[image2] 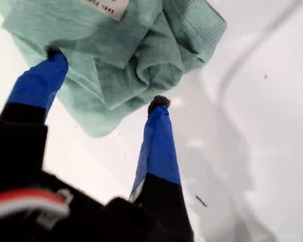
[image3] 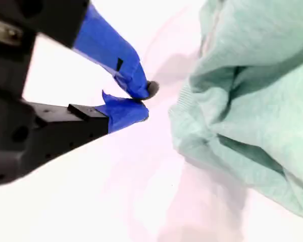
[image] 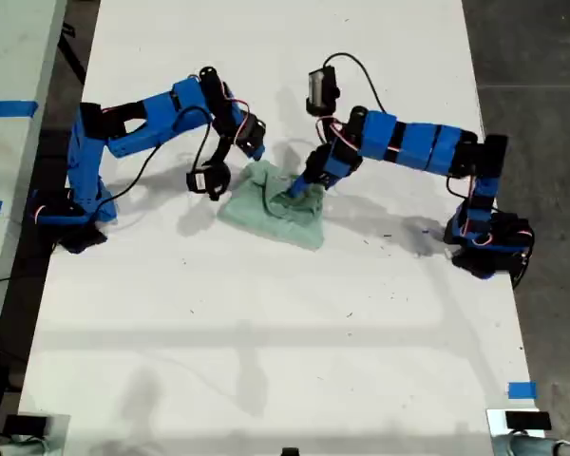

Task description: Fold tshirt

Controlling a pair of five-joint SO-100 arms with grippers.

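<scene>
So the tshirt (image: pixel 274 204) sat folded mid-table (image: pixel 266 342), if a bit rumpled. My first gripper (image2: pixel 103 75) had its jaws spread wide right at the cloth, one tip on it, nothing pinched yet. My second gripper (image3: pixel 141 101) sat just beside the hem, jaws closed and empty. Next move probably was to let it be and draw both arms back.

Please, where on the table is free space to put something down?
The near half of the table, below the tshirt in the exterior view, is bare. The far strip above both arms also. It is crowded around the tshirt, between my first gripper and my second gripper.
</scene>
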